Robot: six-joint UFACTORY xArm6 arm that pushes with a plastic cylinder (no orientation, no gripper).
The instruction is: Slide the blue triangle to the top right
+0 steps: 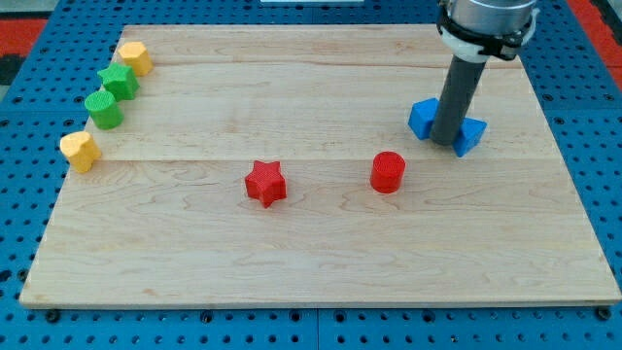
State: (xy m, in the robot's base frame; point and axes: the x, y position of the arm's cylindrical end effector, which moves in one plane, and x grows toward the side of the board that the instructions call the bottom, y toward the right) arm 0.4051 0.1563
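Two blue blocks lie at the view's right, partly hidden by my rod. The left one [422, 118] is blocky; the right one [471, 135] looks like the blue triangle, though its shape is partly covered. My tip [445, 142] rests on the board between them, touching or nearly touching both.
A red star [264, 183] and a red cylinder [387, 172] lie at the middle. At the view's left edge lie a yellow block [135, 57], a green star [119, 81], a green cylinder [103, 108] and another yellow block [80, 150]. The wooden board [321, 262] sits on a blue perforated table.
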